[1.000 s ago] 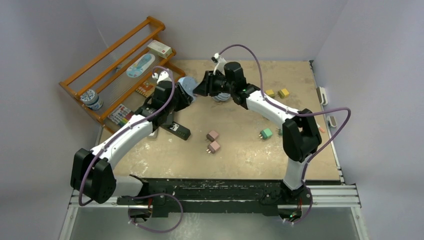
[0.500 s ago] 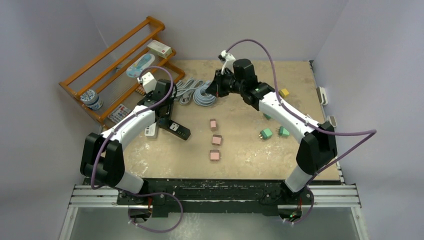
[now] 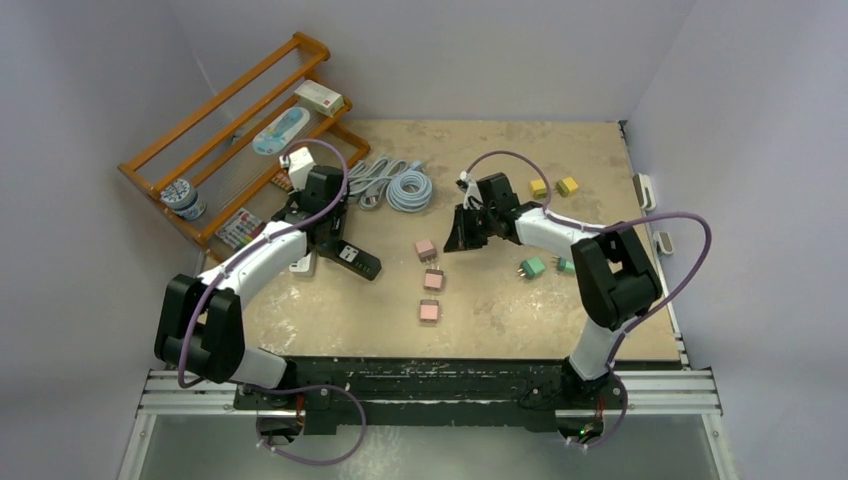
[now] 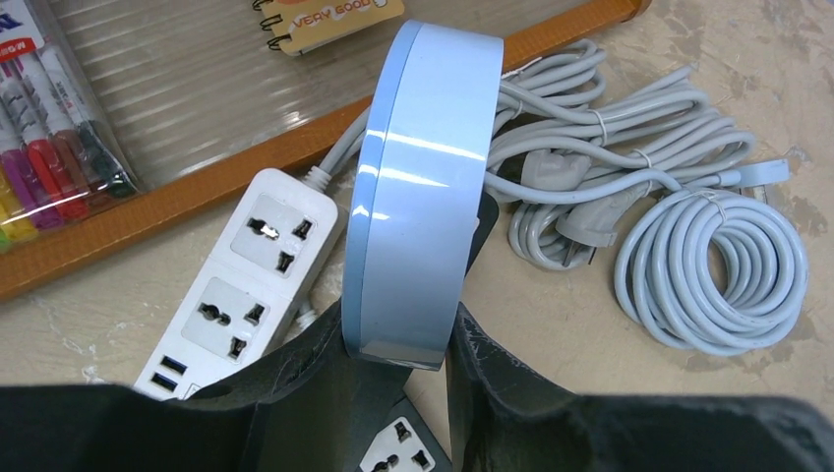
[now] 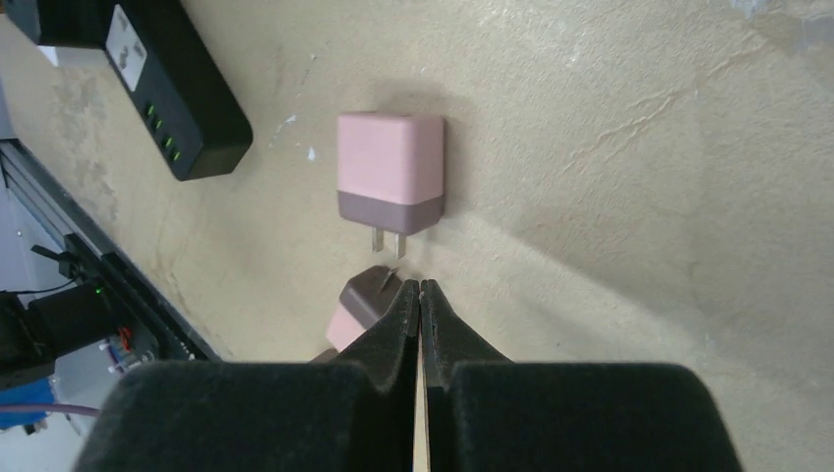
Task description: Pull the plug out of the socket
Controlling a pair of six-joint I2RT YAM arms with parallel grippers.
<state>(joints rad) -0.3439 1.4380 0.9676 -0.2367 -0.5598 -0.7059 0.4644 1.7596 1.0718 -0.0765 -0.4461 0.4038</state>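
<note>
Left gripper [image 3: 318,225], top view: over the far end of the black power strip [image 3: 352,259]; its load is not clear from here.
Right gripper [image 3: 458,240], top view: fingers pressed together, low over the table [image 3: 500,310], well right of the black power strip.
Pink plugs, top view: three lie loose on the table right of the black power strip, far [image 3: 425,247], middle [image 3: 433,280] and near [image 3: 430,312]. The far one sits between the strip and the shut fingertips.
White power strip [image 3: 300,262], top view: just left of the black power strip.
Grey cables [image 3: 400,185], top view: coiled beyond the black power strip.

Left gripper [image 4: 398,354], left wrist view: fingers pinch a pale blue disc [image 4: 418,187], held on edge.
Black power strip [image 4: 398,447], left wrist view: one socket face shows directly under the disc, between the fingers.
White power strip [image 4: 246,275], left wrist view: left of the disc, sockets up.
Grey cables [image 4: 688,246], left wrist view: right of the disc.

Right gripper [image 5: 420,290], right wrist view: tips flat against each other, nothing between them.
Pink plugs, right wrist view: one [image 5: 390,172] lies just ahead of the tips, prongs pointing back at them, not touching. A second [image 5: 354,313] is partly hidden behind a finger. Both lie apart from the black power strip [image 5: 177,93] at upper left.
</note>
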